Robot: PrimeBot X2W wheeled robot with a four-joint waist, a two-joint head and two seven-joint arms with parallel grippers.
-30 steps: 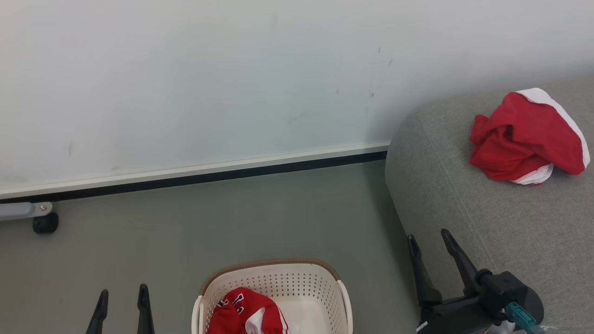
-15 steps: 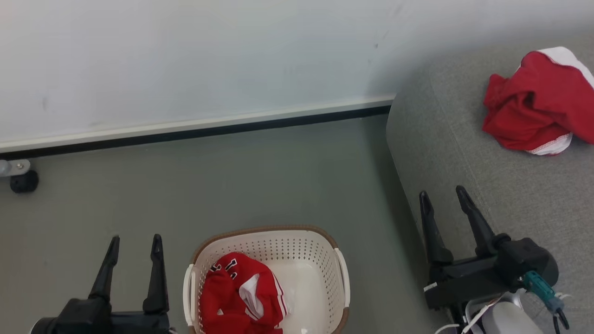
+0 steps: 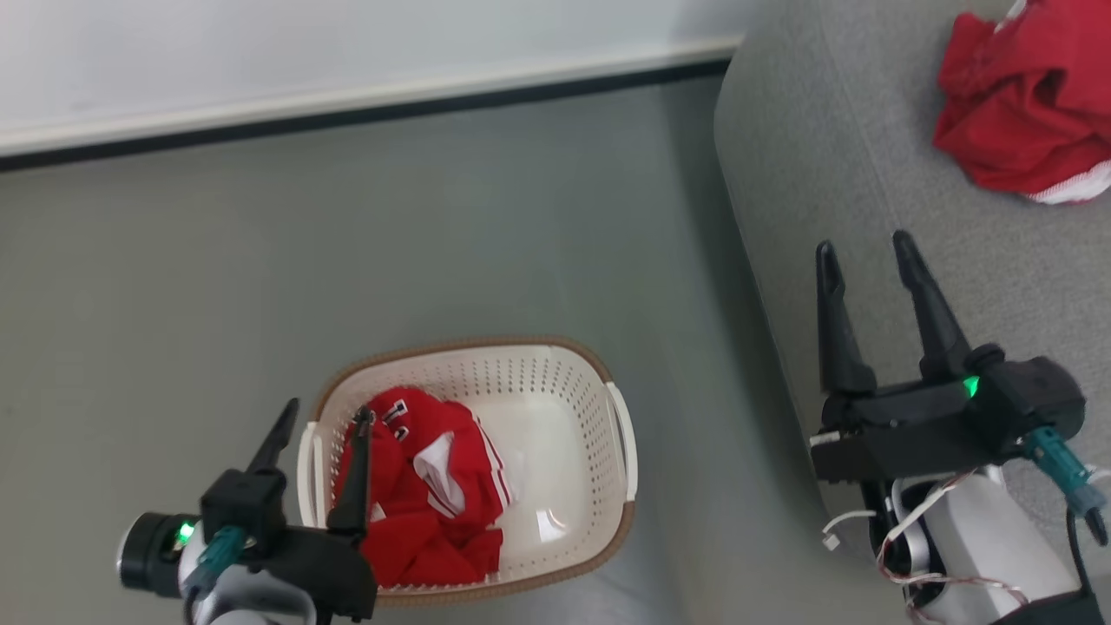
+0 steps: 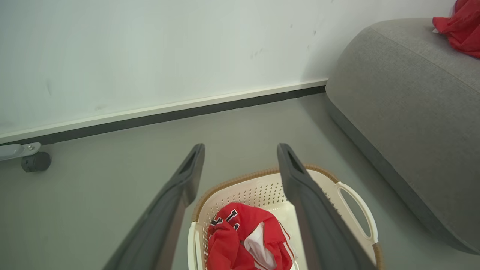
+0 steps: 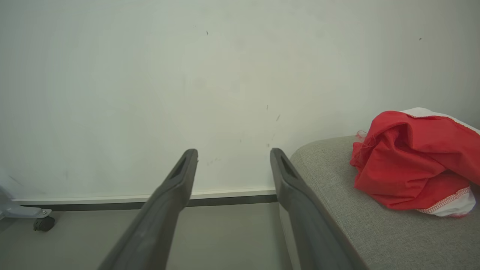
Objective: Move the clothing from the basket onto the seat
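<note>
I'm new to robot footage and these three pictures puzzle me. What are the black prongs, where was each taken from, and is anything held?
It is a wheeled robot with two arms, and the black prongs are its gripper fingers. One picture looks down from its head. There the left gripper, open, hangs above the basket on the floor, with a red jersey inside. The right gripper, also open, is by the edge of the grey sofa, where another red garment already lies. The other two pictures come from cameras on the wrists, each looking along that arm's own fingers. Nothing is held.
</note>
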